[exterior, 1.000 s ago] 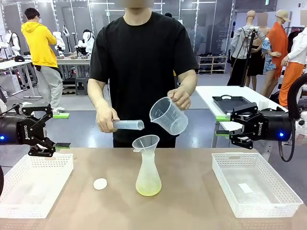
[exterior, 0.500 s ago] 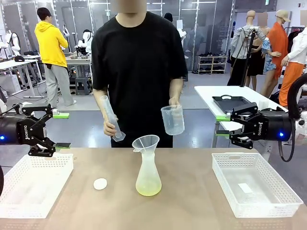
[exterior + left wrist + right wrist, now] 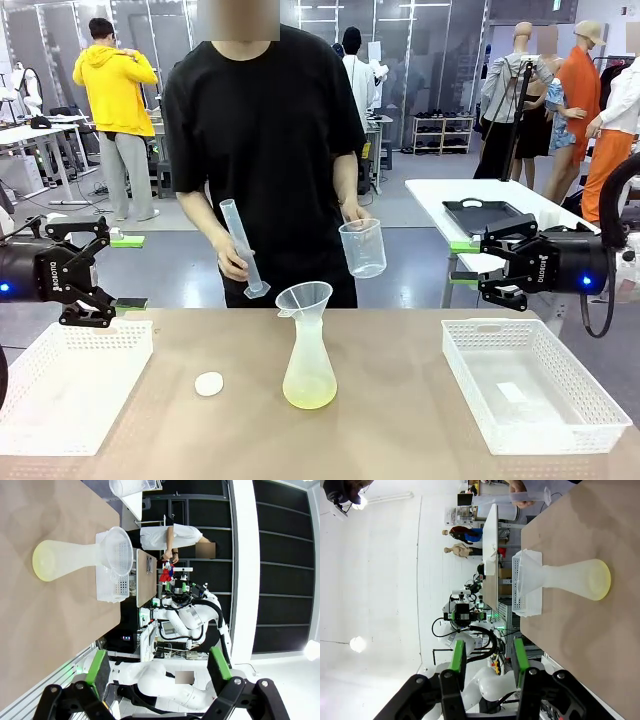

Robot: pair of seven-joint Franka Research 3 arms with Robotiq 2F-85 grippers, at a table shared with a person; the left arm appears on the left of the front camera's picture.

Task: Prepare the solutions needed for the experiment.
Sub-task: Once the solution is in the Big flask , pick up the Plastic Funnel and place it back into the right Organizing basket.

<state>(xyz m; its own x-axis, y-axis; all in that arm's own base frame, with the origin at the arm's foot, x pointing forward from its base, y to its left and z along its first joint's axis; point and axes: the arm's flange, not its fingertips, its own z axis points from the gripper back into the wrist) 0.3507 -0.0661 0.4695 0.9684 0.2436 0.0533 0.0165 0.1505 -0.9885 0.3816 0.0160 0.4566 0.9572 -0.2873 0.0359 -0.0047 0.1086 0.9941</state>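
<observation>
solutions (image 3: 309,400) shallow in flask (image 3: 307,352) btm, flask upright; long axis vert.

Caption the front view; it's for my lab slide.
Person holds clear graduated cylinder and clear plastic beaker behind a funnel-topped translucent flask of pale yellow-green liquid.

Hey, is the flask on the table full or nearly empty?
Nearly empty: the flask holds just a shallow pale yellow-green layer at its base.

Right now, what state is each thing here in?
Flask: upright, shallow yellow-green liquid at bottom.
Funnel: seated in flask's neck.
Cylinder: held tilted in a hand.
Beaker: in the other hand, looks empty.
Disc: flat on table.
Left gripper: open.
Right gripper: half open.
</observation>
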